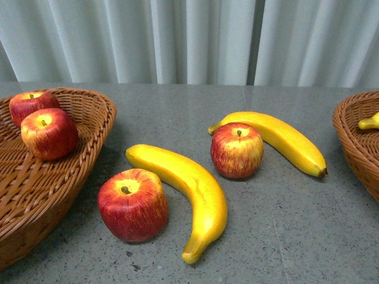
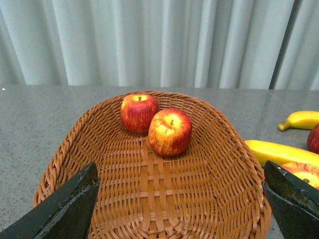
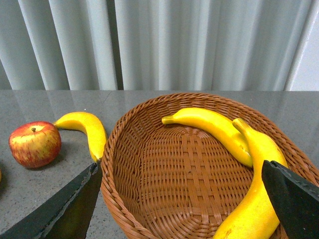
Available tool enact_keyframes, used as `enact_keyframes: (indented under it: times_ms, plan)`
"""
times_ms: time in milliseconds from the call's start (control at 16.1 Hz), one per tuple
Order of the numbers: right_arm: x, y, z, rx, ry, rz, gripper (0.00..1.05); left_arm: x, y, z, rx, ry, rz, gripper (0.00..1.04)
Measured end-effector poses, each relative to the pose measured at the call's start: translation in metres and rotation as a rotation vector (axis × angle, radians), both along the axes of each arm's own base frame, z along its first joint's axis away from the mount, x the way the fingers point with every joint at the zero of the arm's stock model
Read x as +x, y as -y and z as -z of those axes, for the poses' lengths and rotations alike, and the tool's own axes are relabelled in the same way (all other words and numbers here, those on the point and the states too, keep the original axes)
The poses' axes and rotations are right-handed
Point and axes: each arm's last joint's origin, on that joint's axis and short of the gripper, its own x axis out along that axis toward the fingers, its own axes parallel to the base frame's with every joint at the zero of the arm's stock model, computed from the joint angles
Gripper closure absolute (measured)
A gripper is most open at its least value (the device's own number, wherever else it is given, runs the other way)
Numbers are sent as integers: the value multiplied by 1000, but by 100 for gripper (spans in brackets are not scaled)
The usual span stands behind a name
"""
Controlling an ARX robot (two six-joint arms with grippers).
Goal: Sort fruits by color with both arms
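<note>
In front we see two glossy red apples with yellow tops in the left woven wicker basket, two more apples and two curved yellow bananas on the grey table. The left wrist view shows our left gripper above that basket, jaws wide and empty; the right wrist view shows our right gripper likewise, above the right wicker basket holding two bananas.

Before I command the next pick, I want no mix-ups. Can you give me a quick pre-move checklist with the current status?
1. Left gripper open, empty: ok.
2. Right gripper open, empty: ok.
3. Left basket holds only apples: ok.
4. Right basket holds only bananas: ok.
5. Table sorted: not ok; near apple, far apple, near banana and far banana lie on it.
</note>
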Motion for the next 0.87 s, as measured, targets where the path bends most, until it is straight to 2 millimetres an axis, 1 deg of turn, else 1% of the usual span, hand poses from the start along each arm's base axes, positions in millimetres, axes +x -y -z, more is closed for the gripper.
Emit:
enact_keyframes:
  times_ms: [186,249,311,373,435,497,559,621,683,746,808,870]
  plan:
    - [0,0,0,0,0,0,6,0,0,0,0,0,0,7]
    - [0,0,0,0,0,0,6,1,1,2,-24,-94,-92,7]
    - [0,0,0,0,0,-1,6,7,-1,-4,-31,-135,-240,7]
    - [0,0,0,0,2,0,6,13,-9,-16,-35,-100,-357,7]
    - [0,0,0,0,0,0,6,20,-14,-34,-38,-28,-385,7]
    - [0,0,0,0,1,0,6,32,-16,-55,-23,39,-339,7]
    - [0,0,0,0,1,0,6,50,-16,-73,-3,66,-275,7]
    - [0,0,0,0,1,0,6,72,-10,-87,20,38,-182,7]
    - [0,0,0,0,1,0,6,97,2,-97,41,-17,-73,7]
    - [0,0,0,0,1,0,6,116,21,-100,72,-117,66,7]
    - [0,0,0,0,1,0,6,122,57,-93,185,-270,302,7]
    - [0,0,0,0,2,0,6,118,75,-78,292,-363,456,7]
